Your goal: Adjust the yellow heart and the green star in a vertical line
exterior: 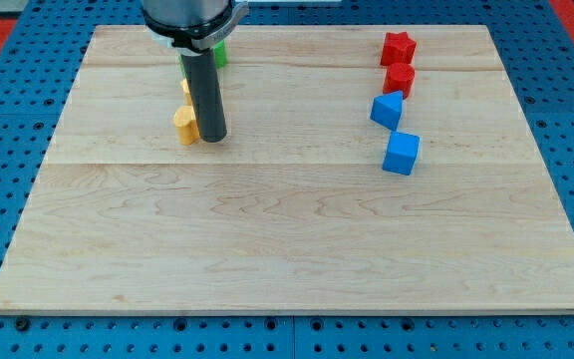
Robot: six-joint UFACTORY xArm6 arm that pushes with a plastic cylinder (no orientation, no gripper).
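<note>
At view's upper left, my tip (212, 137) touched yellow block (185, 126); green block (220, 52) sat behind rod. No jaws to see.

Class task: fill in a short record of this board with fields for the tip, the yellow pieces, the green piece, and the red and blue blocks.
tip: my tip touching the yellow block's right side
yellow block: upper left of the board
yellow bit: above it, mostly hidden by rod
green block: top, behind rod, shape unclear
red blocks: upper right, stacked in column
blue blocks: below reds
</note>
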